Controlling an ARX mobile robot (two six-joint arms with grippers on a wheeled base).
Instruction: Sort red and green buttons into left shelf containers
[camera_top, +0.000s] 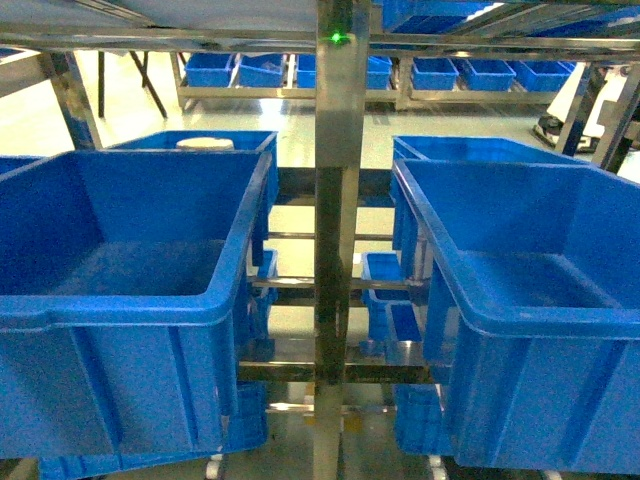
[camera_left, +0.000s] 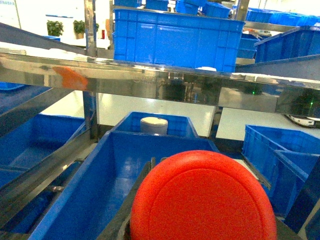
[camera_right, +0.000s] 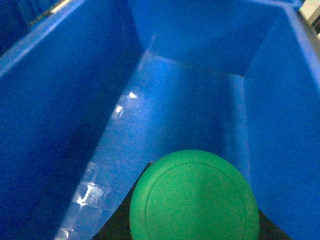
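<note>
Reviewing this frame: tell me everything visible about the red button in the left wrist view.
The red button fills the bottom of the left wrist view, close to the lens. Only its cap shows: a round, smooth, matte red disc, plastic by the look, with a faint raised ring near its edge. Its lower part is cut off by the frame, and its body is not visible. It sits above a deep blue bin on the steel shelf. What grips it cannot be seen; dark shapes flank it.

One red button (camera_left: 202, 197), one green button (camera_right: 194, 197), two large front bins (camera_top: 120, 290) (camera_top: 530, 300).
</note>
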